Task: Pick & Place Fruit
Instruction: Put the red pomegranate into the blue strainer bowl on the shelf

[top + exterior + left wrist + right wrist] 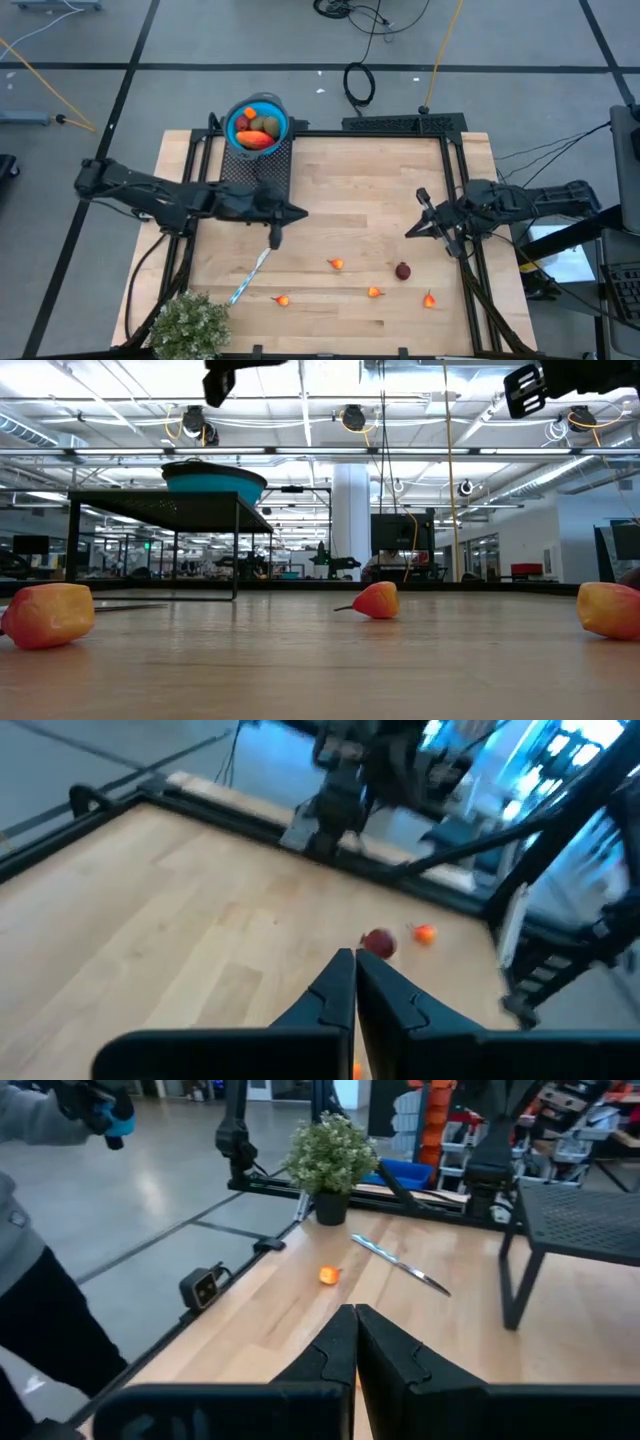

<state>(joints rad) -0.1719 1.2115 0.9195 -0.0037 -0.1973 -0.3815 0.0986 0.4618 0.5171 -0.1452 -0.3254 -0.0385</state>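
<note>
Orange fruit (48,615) lie scattered on the counter (350,200); left hand (296,212) and right hand (412,232) hover above, both closed and empty.

A bowl (258,124) sits on a rack (258,160) at the far left of the table (350,180), with fruit (257,133) in it. 4 small fruits (336,264) and 1 dark red round fruit lie near the front, right of the knife (250,275). The plant (187,325) stands at the near left corner. The left gripper (300,212) is above the middle, and the right gripper (410,233) is over the right side.
</note>
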